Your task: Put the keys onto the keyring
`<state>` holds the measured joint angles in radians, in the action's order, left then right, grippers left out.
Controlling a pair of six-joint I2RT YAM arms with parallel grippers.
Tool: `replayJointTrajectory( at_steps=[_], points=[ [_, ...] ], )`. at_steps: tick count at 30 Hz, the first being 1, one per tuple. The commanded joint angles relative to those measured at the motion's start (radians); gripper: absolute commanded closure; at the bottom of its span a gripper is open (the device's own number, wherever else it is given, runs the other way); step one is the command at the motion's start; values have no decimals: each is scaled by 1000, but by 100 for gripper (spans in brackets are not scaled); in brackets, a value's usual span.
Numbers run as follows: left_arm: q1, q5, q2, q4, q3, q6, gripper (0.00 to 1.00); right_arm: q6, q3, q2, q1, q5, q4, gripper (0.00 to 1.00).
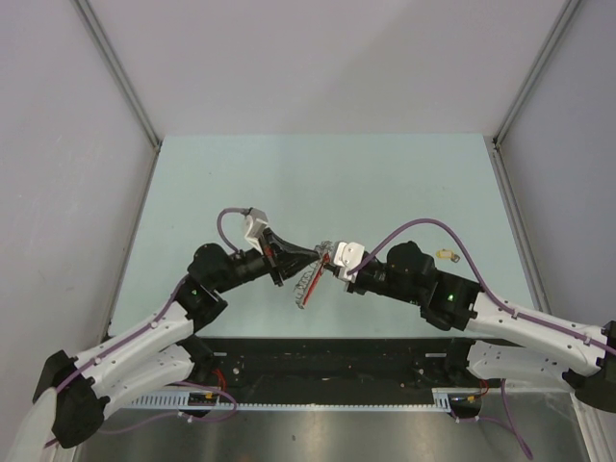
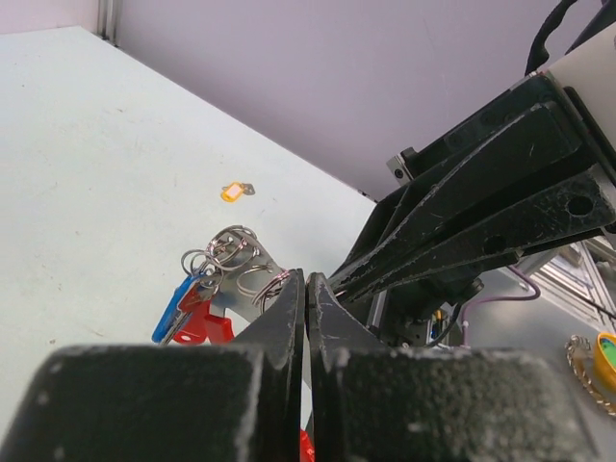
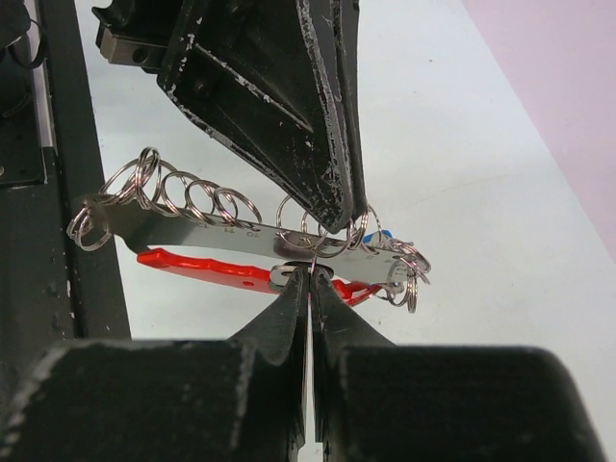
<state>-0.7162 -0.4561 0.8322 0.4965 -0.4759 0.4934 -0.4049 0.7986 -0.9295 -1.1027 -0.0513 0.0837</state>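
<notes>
The keyring [image 3: 192,234], already carrying a blue key [image 2: 173,310], is hanging clamped between both closed finger pairs, the left gripper [image 2: 306,279] pinching its upper edge and the right gripper [image 3: 310,277] its lower, while a yellow key [image 2: 234,192] is lying unthreaded on the table [image 1: 289,173], well apart from the fingertips.

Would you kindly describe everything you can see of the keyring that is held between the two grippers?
The keyring is a flat silvery metal strap with a red curved piece beneath it and a row of thin wire rings threaded along it. A blue-headed key hangs at one end. It is held clear of the table, pinched on opposite edges by the shut left gripper and the shut right gripper.
</notes>
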Motion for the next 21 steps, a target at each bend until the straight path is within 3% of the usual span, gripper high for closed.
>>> replayJointTrajectory(
  at_steps=[1, 5, 8, 11, 17, 21],
  points=[
    [-2, 80, -8, 93, -9, 7, 100, -3, -4, 4, -23, -38, -52, 100],
    [1, 85, -33, -34, -43, -81, 69, -31, 23, 8, -13, -42, -24, 100],
    [12, 27, -41, -125, -81, -170, 60, -57, 48, 0, -9, -50, 20, 100],
    [43, -53, -33, -263, -168, -285, 57, -77, 76, -5, -9, -61, 63, 100],
    [175, -392, 33, -529, -314, -482, 57, -104, 109, -3, -13, -87, 143, 100],
    [192, -522, 94, -720, -414, -703, 55, -112, 128, -8, -13, -84, 177, 100]
  ],
)
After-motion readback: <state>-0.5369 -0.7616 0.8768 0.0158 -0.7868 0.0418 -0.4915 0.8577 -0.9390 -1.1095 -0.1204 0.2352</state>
